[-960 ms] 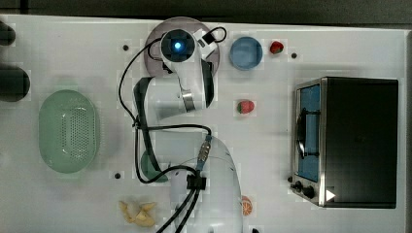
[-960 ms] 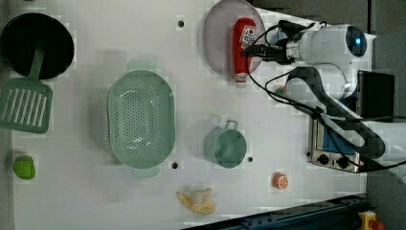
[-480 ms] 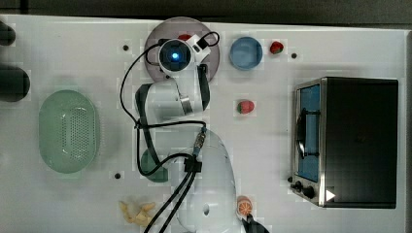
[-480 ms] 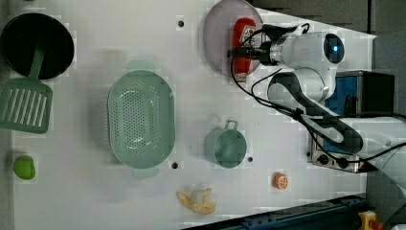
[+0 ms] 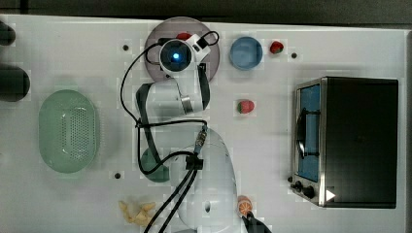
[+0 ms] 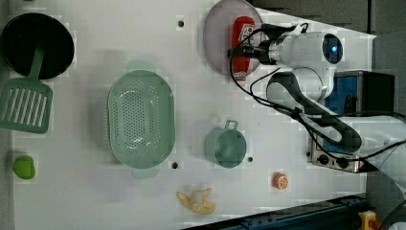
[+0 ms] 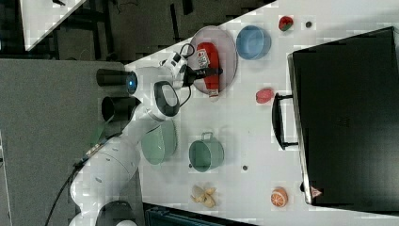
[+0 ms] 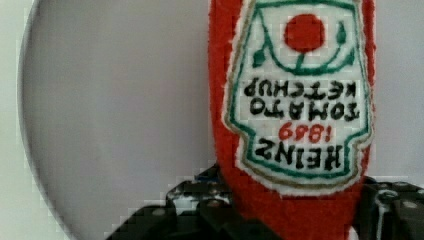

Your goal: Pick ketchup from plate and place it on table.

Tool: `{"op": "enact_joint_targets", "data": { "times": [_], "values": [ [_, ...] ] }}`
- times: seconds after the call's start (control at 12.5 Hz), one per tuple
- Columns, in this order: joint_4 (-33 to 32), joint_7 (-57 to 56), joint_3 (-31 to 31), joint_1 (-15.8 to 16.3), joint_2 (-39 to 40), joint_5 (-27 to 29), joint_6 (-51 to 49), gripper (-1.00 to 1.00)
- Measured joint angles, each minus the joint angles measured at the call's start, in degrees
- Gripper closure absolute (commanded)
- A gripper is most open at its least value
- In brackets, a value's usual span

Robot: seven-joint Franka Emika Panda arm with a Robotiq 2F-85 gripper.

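Straddling the ketchup (image 6: pixel 242 42) now, claw (image 6: pixel 242 51) lower than before

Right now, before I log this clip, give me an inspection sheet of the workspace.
Surface: white table with small dark holes.
Job's things: ketchup lies flat on the plate, its cap end past the rim.
Clutter: green basket, teal pot, blue dish, two strawberries, orange half, lime, spatula, black pan, a pale yellow food piece.
Gripper: gripper down at the ketchup, a finger on either side of the bottle; grip not confirmed.
Cables: black cables loop along the arm.
Surroundings: toaster oven, dark cylinders at the table edge.
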Motion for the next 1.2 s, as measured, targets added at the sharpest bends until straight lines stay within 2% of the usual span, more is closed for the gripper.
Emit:
{"op": "enact_joint_targets", "data": {
  "times": [0.4, 0.64, 0.8, 0.88, 1.2],
  "values": [
    [-0.8, 0.0, -0.4, -0.5, -3.0, 0.2, -1.3, -0.24],
    [-2.1, 0.0, -0.2, -1.8, -12.0, 2.1, -11.5, -0.24],
    [-1.6, 0.0, -0.7, -2.7, -19.2, 9.9, -18.3, -0.24],
    [-0.6, 0.0, -1.1, -3.1, -22.5, 11.9, -21.6, -0.24],
    [-0.6, 0.0, -2.0, -4.9, -33.8, 11.6, -32.3, -0.24]
  ]
}}
